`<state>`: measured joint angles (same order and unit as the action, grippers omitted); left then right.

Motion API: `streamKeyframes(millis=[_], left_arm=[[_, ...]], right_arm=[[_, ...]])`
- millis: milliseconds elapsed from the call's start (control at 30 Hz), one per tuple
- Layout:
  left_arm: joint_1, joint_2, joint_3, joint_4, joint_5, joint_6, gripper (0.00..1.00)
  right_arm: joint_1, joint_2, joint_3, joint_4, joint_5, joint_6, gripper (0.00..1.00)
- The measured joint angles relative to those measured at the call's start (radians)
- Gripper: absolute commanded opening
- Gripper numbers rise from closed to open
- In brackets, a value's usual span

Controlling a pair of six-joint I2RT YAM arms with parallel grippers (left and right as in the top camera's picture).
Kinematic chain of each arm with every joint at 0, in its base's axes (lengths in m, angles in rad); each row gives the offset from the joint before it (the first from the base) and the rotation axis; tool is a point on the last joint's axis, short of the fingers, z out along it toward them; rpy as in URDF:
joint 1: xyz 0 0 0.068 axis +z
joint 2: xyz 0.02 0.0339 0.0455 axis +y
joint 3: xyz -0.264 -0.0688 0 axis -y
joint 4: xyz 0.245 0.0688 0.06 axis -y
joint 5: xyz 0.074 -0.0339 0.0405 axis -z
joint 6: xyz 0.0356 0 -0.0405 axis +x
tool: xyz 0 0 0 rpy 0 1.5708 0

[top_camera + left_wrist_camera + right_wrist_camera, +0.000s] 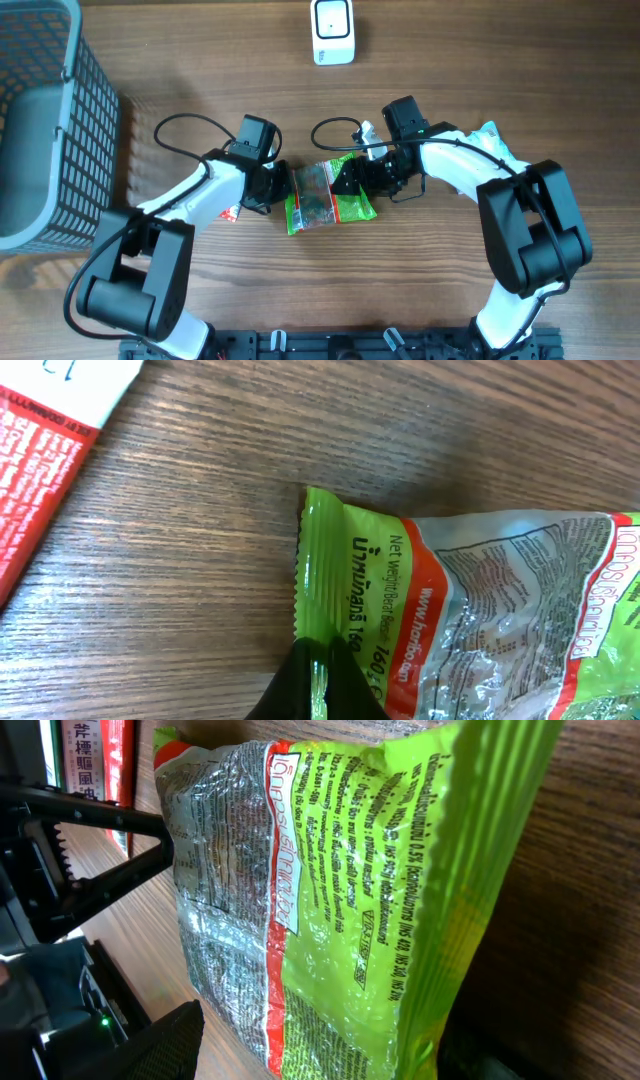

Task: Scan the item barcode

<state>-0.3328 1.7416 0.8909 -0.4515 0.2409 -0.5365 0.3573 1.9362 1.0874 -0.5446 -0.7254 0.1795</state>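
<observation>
Snack bag [322, 202], green with a silvery printed panel, lies on the desk [470, 60] at its middle, between the two arms; left end effector [285, 188] is pinched together on the crimped green seam at the bag's left end, the black tips meeting over the foil in the left wrist view; right end effector [346, 180] stands with its fingers apart at the bag's right end, whether it presses the bag I cannot tell; white scanner [332, 32] sits at the far edge, well apart; red packet [231, 213] lies beside the left arm; grey basket [40, 120] stands at the left.
</observation>
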Motion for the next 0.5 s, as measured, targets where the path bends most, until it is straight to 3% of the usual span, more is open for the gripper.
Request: streamKeyframes(millis=[200, 367, 500], left_arm=[[0.000, -0.006, -0.012, 0.016, 0.006, 0.000, 0.04], [0.008, -0.018, 0.024, -0.152, 0.018, 0.000, 0.04], [0.009, -0.055, 0.082, -0.184, 0.018, 0.000, 0.04]], right_arm=[[0.000, 0.000, 0.000, -0.008, 0.000, 0.000, 0.74], [0.000, 0.000, 0.000, -0.005, 0.000, 0.000, 0.74], [0.000, 0.000, 0.000, -0.003, 0.000, 0.003, 0.73]])
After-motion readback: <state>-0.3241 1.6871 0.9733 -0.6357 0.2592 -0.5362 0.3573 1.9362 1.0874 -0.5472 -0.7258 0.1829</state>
